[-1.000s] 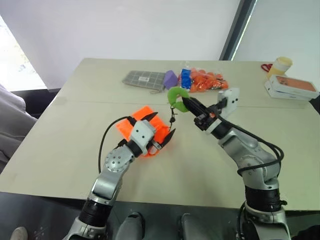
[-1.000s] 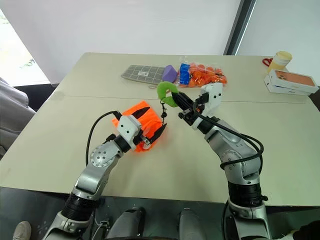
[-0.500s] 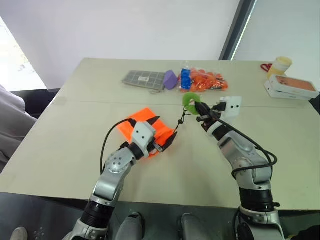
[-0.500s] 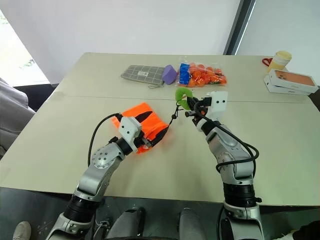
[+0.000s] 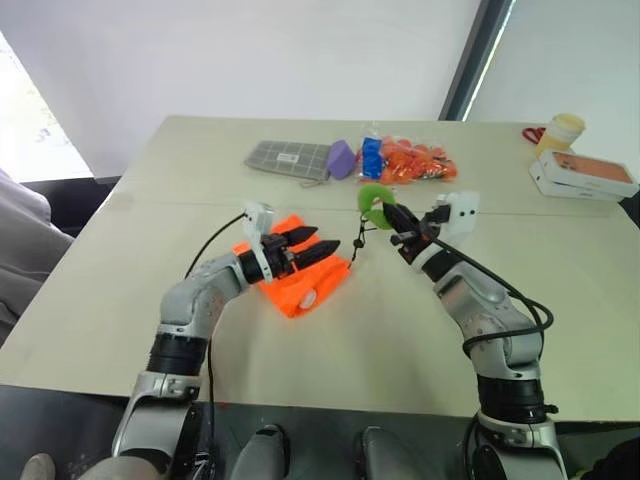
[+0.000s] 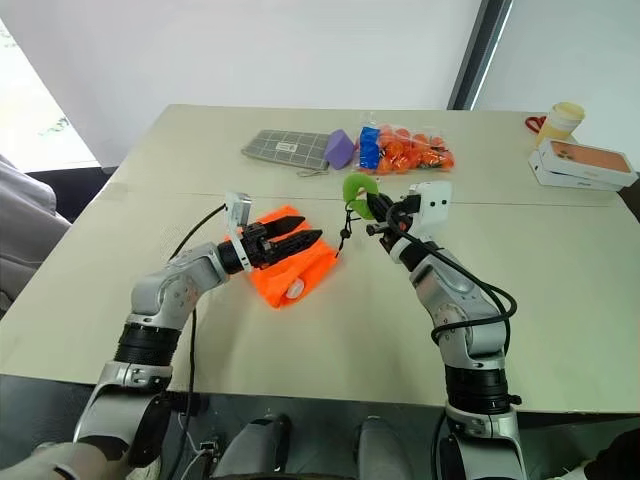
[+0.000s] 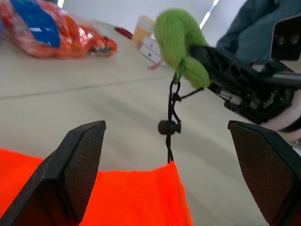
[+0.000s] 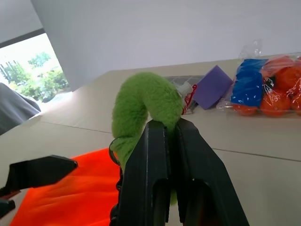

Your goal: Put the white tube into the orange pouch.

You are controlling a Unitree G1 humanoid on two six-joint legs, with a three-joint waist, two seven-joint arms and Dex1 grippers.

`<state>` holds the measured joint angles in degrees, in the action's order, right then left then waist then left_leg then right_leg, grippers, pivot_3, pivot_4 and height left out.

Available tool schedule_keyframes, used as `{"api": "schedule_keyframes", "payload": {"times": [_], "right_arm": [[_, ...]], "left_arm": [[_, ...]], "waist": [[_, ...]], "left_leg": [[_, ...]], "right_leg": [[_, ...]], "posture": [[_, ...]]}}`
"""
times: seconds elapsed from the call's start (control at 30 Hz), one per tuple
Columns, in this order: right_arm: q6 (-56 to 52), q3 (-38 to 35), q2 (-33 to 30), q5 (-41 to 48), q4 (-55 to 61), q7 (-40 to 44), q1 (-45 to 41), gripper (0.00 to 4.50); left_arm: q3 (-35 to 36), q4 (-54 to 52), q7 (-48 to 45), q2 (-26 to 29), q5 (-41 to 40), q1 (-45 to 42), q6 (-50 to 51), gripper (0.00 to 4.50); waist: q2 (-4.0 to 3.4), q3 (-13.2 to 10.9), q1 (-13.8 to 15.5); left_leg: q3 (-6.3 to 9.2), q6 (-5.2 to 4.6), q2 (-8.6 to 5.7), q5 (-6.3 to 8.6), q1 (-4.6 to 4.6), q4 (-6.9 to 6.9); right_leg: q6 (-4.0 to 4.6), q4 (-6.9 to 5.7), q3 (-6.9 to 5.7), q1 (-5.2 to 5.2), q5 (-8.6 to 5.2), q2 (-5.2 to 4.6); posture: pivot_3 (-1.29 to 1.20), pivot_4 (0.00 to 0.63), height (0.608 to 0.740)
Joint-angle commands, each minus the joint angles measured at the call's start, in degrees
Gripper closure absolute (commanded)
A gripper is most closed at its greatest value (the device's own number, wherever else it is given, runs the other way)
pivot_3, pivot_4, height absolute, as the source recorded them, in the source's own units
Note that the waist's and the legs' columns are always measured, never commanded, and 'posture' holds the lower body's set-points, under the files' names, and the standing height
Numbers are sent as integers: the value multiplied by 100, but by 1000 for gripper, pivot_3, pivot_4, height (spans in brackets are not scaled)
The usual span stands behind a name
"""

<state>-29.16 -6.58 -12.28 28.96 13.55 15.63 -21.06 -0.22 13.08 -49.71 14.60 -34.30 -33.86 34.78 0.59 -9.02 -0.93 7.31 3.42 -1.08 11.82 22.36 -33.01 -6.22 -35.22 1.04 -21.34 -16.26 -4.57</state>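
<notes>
The orange pouch lies flat on the table in front of me. A small white round end pokes from its near corner. It may be the white tube; no more of it shows. My left gripper hovers level just over the pouch, open and empty, pointing at the cord. The black cord with its toggle runs up from the pouch to the lime-green ring. My right gripper is shut on that ring and holds it above the table.
At the table's far side lie a grey checked case, a purple block and a clear bag of orange snacks. A white-and-orange box and a yellow-lidded cup sit far right. Grey cloth shows at the left edge.
My left gripper has rolled, now level above the pouch. The pouch has settled flat, and the white end now shows. The right gripper with the ring shifted slightly right.
</notes>
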Motion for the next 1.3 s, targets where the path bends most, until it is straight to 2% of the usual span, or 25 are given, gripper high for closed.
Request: {"api": "schedule_keyframes", "payload": {"times": [0.03, 0.1, 0.3, 0.63, 0.67, 0.7, 0.83, 1.3], "right_arm": [[131, 14, 47, 50, 370, 39, -88, 4500], [112, 23, 51, 59, 464, 35, -33, 4500], [111, 15, 59, 31, 517, 7, 18, 4500], [132, 17, 53, -12, 485, -6, 59, 4500], [132, 20, 54, -11, 481, -1, 58, 4500], [130, 24, 55, -7, 472, 7, 56, 4500], [135, 44, 57, -17, 463, 21, 57, 4500], [117, 78, 79, -9, 512, 28, 109, 4500]], "left_arm": [[-272, 686, -480, -61, 218, -560, -51, 50], [-484, 1135, -631, -120, 523, -791, -331, 50], [-428, 1833, -770, -408, 765, -1177, -647, 50], [-200, 1894, -850, -550, 790, -1283, -751, 50], [-174, 1883, -876, -549, 768, -1281, -705, 583], [-195, 1875, -900, -540, 797, -1272, -687, 879], [-268, 1818, -940, -533, 901, -1225, -649, 2889], [-198, 1812, -827, -669, 925, -1226, -688, 2889]], "waist": [[0, 0, 12], [0, 0, 8], [0, 0, -15], [0, 0, -9], [0, 0, -9], [0, 0, -7], [0, 0, -3], [0, 0, -4]], "left_leg": [[1, 0, 0, 0, 1, 0], [1, 0, 0, 0, 1, 0], [1, 0, 0, 0, 1, 2], [1, 0, 0, 0, 1, 3], [1, 0, 1, 0, 1, 3], [1, 0, 1, 0, 1, 3], [1, 0, 0, 0, 1, 2], [1, 0, 0, 0, 1, 2]], "right_leg": [[0, 0, -1, -1, 0, 1], [-1, -1, -1, -1, 1, 1], [-4, -1, 0, -4, 2, 0], [-6, -1, 0, -4, 3, -1], [-6, -2, 0, -5, 3, -1], [-7, -3, 0, -4, 3, -1], [-7, -2, 0, -3, 3, -1], [-7, -2, 0, -3, 3, -1]], "posture": [[0, 150, 724], [0, 150, 724], [0, 150, 724], [0, 150, 724], [0, 150, 724], [0, 150, 724], [0, 150, 724], [0, 150, 724]]}}
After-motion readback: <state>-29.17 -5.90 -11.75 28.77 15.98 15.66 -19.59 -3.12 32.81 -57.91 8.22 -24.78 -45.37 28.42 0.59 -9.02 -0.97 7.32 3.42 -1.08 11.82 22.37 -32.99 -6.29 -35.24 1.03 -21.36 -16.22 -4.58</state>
